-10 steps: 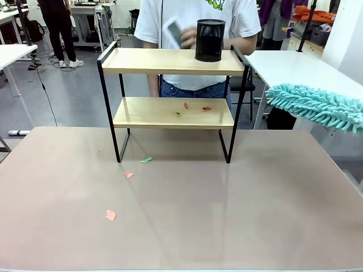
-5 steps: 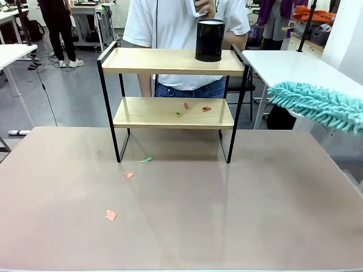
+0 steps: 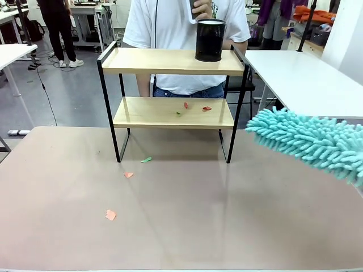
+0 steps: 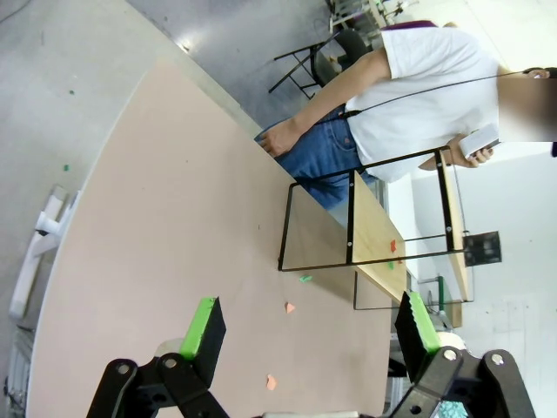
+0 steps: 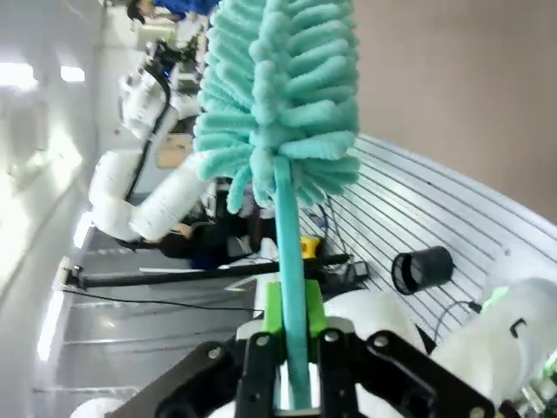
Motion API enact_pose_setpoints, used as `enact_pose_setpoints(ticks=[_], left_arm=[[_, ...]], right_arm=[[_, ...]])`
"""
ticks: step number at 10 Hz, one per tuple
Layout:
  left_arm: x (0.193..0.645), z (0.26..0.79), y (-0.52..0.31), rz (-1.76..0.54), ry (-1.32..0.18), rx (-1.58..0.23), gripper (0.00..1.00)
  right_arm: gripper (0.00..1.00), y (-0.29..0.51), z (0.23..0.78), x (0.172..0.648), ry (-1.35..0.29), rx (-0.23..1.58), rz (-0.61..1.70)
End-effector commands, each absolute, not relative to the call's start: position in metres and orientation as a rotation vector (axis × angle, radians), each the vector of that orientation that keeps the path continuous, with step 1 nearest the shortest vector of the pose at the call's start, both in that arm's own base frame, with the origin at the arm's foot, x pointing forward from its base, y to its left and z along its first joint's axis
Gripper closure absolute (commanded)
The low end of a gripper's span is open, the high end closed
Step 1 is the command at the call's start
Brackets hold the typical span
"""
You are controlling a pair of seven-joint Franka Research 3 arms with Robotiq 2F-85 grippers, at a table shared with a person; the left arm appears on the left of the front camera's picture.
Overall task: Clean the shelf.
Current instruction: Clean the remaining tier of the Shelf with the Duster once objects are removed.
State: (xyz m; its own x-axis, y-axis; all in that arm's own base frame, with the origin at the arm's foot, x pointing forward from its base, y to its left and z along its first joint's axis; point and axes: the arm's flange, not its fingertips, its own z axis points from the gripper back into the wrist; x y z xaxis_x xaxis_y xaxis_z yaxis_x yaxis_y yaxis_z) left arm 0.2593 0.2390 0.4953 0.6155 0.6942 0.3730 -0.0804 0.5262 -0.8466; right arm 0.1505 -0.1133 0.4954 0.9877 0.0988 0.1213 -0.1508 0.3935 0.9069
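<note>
- Left pincer (image 4: 309, 329): black, green pads (image 4: 202, 326) wide apart, nothing between them; it hangs over the table's near part.
- Right pincer (image 5: 293, 331): clamped on the thin teal handle of a fluffy teal chenille duster (image 5: 278, 96).
- Duster head (image 3: 311, 141): in the air over the table's right edge, toward the far right corner, apart from the shelf.
- Table (image 3: 238, 221): flat beige top.
- Orange paper scrap (image 3: 110, 215): left of middle, nearest the near edge.
- Second orange scrap (image 3: 129, 175): farther in.
- Green scrap (image 3: 146, 160): just to the right of the shelf's left front leg.
- Two-tier shelf (image 3: 170, 61) of light wooden boards in a thin black metal frame: stands upright at the middle of the table's far edge, front legs on the top.
- Lower board: two red scraps (image 3: 185, 105) (image 3: 206, 108) and one green scrap (image 3: 178, 113), right of its middle.
- Upper board: black mesh cylinder cup (image 3: 210, 40), upright near its right end.
- Person in a white T-shirt (image 3: 170, 28): stands just behind the shelf, one hand (image 3: 204, 7) raised, holding a small flat object.
</note>
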Motion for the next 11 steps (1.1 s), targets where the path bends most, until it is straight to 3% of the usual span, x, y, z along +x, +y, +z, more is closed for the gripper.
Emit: enact_pose_setpoints(ticks=[1,4,6,7,9,11], left_arm=[[0.26,0.493,0.239,0.503,-0.805,-0.92,0.0],[0.26,0.493,0.239,0.503,-0.805,-0.92,0.0],[0.26,0.493,0.239,0.503,-0.805,-0.92,0.0],[0.26,0.493,0.239,0.503,-0.805,-0.92,0.0],[0.26,0.493,0.239,0.503,-0.805,-0.92,0.0],[0.26,0.493,0.239,0.503,-0.805,-0.92,0.0]], right_arm=[[0.88,-0.032,0.466,0.155,-0.147,1.135,0.332],[0.88,0.039,0.453,0.174,-0.06,1.007,0.503],[0.88,0.044,0.447,0.183,-0.097,0.974,0.46],[0.88,0.007,0.515,0.207,-0.023,1.004,0.485],[0.88,0.007,0.515,0.207,-0.023,1.004,0.485],[0.88,0.033,0.509,0.221,-0.046,0.892,0.441]])
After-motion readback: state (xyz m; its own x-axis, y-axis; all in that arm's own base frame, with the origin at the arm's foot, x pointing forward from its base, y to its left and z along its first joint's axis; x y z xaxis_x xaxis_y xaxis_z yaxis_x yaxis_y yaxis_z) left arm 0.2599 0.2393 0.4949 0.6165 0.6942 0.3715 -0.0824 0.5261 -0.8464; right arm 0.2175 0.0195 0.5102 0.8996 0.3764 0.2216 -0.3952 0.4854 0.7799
